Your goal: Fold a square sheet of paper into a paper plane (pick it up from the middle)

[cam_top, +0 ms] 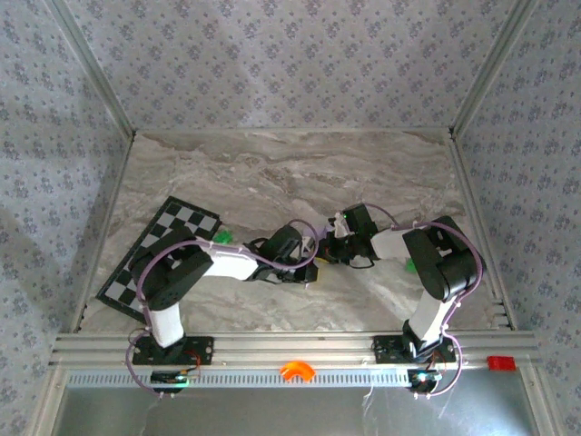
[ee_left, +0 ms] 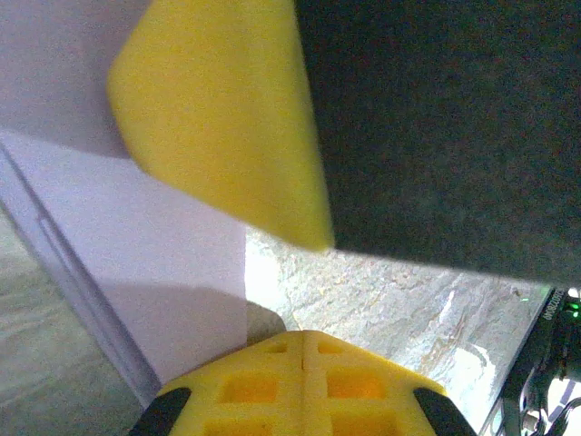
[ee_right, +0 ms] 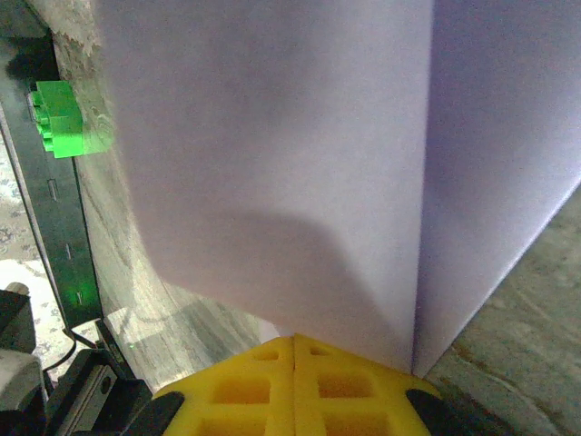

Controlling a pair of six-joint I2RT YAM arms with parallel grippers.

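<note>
The pale lilac sheet of paper (ee_right: 272, 145) is creased, with a fold line running down its right side in the right wrist view. My right gripper (ee_right: 295, 338) is shut, its tips against the sheet's lower edge and nothing showing in the seam between them. In the left wrist view the sheet (ee_left: 145, 245) lies on the marble with layered edges at its left, and the right gripper's yellow finger (ee_left: 218, 118) rests over it. My left gripper (ee_left: 304, 333) is shut just off the sheet's right edge. From above, both grippers (cam_top: 313, 269) (cam_top: 331, 249) meet at mid-table and hide the paper.
A checkered board (cam_top: 168, 238) lies at the left, with a green block (cam_top: 222, 236) beside it. Another green block (ee_right: 62, 118) sits near the right arm (cam_top: 410, 265). Aluminium rails edge the table. Orange (cam_top: 297, 370) and red (cam_top: 500, 363) pieces sit on the front rail.
</note>
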